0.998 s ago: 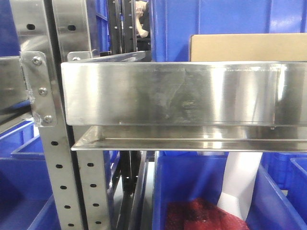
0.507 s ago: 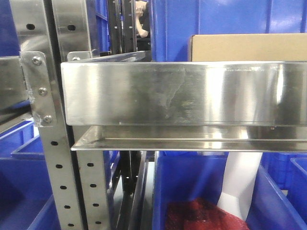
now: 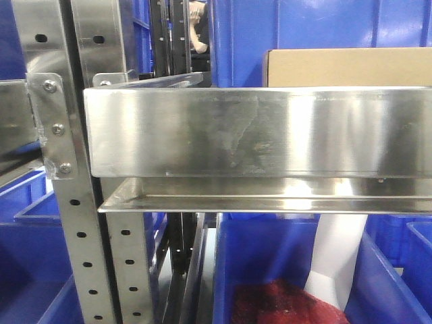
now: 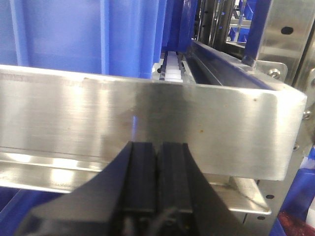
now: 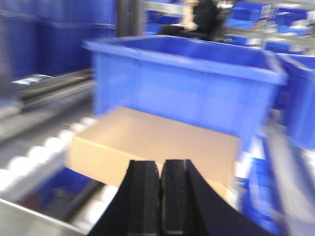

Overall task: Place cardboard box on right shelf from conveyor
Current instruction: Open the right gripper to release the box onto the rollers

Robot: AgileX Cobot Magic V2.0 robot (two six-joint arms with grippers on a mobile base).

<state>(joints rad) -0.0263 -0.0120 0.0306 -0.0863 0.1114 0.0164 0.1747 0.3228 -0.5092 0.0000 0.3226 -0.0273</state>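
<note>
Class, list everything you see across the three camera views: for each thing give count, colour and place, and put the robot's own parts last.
cardboard box: one, tan, behind the shelf's front lip; lying flat before a blue bin in the right wrist view.
shelf: one, shiny steel, across the front view.
upright: one, perforated steel, left of the shelf.
blue bins: several, blue, behind and below the shelf.
red material: one heap, dark red, in the lower bin.
rollers: a row, pale, blurred, left of the box.
person: one, dark clothes, far background.
left fingers: black, closed, before the shelf lip.
right fingers: black, closed, near the box.
</note>
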